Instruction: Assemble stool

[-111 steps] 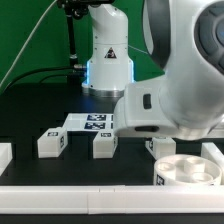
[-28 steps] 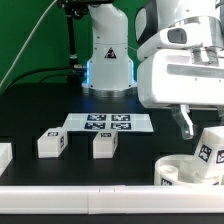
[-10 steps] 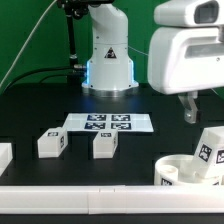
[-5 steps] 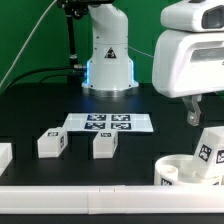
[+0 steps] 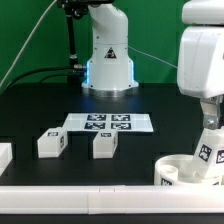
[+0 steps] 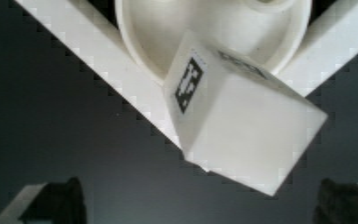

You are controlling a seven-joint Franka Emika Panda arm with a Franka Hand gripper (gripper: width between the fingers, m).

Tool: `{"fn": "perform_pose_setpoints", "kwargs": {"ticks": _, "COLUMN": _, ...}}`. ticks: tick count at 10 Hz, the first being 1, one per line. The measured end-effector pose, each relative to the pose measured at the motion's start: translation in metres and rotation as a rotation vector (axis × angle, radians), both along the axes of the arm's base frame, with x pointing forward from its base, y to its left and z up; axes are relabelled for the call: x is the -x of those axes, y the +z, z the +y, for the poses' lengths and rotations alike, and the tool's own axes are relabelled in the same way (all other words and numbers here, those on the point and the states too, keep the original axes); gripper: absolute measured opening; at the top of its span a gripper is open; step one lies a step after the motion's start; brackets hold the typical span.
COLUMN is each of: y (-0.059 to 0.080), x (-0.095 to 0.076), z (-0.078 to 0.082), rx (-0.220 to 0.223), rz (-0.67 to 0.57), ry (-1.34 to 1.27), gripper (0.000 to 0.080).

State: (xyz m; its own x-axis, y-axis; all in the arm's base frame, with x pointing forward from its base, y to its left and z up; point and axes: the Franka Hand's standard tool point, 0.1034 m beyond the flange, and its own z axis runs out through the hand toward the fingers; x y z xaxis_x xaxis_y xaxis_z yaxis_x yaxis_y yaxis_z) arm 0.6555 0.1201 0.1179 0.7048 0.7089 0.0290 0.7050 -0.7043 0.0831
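While above the table's [image 5: 40, 108] near corner, exterior view's right, holds gripper [image 6: 197, 203] spread, pinching nothing.
Shows one leg [image 5: 208, 150] standing in the seat [image 5: 180, 173] there; second leg [image 5: 52, 143], third leg [image 5: 103, 145] toward the near edge.

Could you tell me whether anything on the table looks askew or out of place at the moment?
Yes: the leg standing in the round seat at the exterior view's right is tilted rather than upright, so it does not look fully seated in a socket. Nothing else stands out.
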Motion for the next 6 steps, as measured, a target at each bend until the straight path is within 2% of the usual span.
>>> {"fn": "perform_pose_setpoints", "kwargs": {"ticks": 3, "y": -0.003, "x": 0.002, "z": -0.002, "rx": 0.019, "rz": 0.022, "ry": 0.163, "gripper": 0.0649}}
{"fn": "perform_pose_setpoints", "kwargs": {"ticks": 4, "y": -0.013, "x": 0.011, "z": -0.004, "rx": 0.032, "rz": 0.091, "ry": 0.257, "gripper": 0.0649}}
{"fn": "perform_pose_setpoints", "kwargs": {"ticks": 6, "y": -0.021, "x": 0.008, "z": 0.0, "rx": 0.037, "rz": 0.09, "ry": 0.406, "gripper": 0.0649}}
